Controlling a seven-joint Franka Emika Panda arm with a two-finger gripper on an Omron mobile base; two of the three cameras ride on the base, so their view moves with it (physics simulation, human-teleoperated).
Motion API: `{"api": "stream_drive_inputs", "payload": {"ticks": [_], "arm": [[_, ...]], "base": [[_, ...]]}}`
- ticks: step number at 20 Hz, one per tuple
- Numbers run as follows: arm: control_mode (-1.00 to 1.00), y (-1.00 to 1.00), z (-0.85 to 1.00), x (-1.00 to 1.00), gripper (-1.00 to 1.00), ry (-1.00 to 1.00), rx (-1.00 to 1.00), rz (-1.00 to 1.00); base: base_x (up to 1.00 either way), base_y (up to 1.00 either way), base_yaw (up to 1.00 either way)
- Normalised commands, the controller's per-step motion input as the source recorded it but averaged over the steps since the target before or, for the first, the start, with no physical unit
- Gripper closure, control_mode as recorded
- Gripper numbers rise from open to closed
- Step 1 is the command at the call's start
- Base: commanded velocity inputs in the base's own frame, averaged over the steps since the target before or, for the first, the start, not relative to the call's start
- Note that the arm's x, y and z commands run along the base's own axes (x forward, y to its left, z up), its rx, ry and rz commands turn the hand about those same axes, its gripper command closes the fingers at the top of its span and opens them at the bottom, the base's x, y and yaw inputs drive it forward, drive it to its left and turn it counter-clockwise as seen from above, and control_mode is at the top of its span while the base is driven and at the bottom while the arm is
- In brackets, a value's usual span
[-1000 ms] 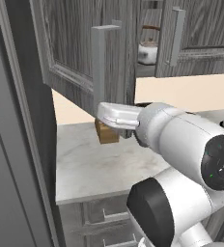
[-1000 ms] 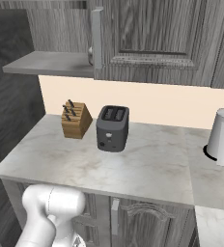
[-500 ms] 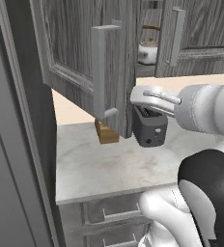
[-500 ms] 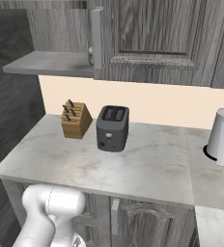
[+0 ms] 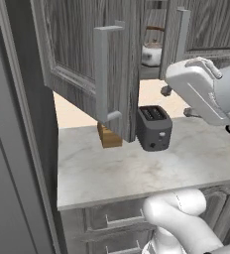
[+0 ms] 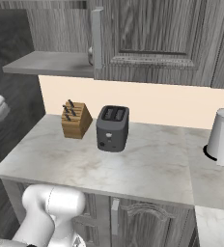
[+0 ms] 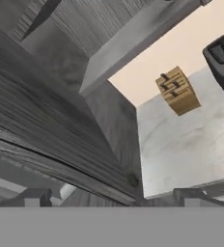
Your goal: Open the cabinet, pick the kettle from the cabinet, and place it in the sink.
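The cabinet (image 5: pixel 87 64) door stands swung out; the kettle (image 5: pixel 150 53) sits on its shelf, above the toaster (image 5: pixel 154 127) by the tabletop's back edge. The claw (image 7: pixel 109 200), fingers apart and empty, should clear the door edge before reaching in for the handle.

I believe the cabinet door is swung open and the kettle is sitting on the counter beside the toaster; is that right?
Not quite. The cabinet door is open, but the kettle sits inside on the shelf, above the toaster, not on the counter. The left base view shows it.
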Motion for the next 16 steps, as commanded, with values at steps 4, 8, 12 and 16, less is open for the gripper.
{"api": "stream_drive_inputs", "payload": {"ticks": [4,8,12,16], "arm": [[-1.00,-0.02,-0.16,0.31,-1.00,0.14,0.30,0.10],[-1.00,-0.01,-0.06,0.36,-1.00,0.16,0.30,0.10],[-1.00,0.01,-0.12,0.38,-1.00,0.06,0.27,0.12],[-1.00,0.09,-0.17,0.42,-1.00,0.02,0.25,0.20]], "base": [[0.00,0.00,0.00],[0.00,0.00,0.00],[0.00,0.00,0.00],[0.00,0.00,0.00]]}}
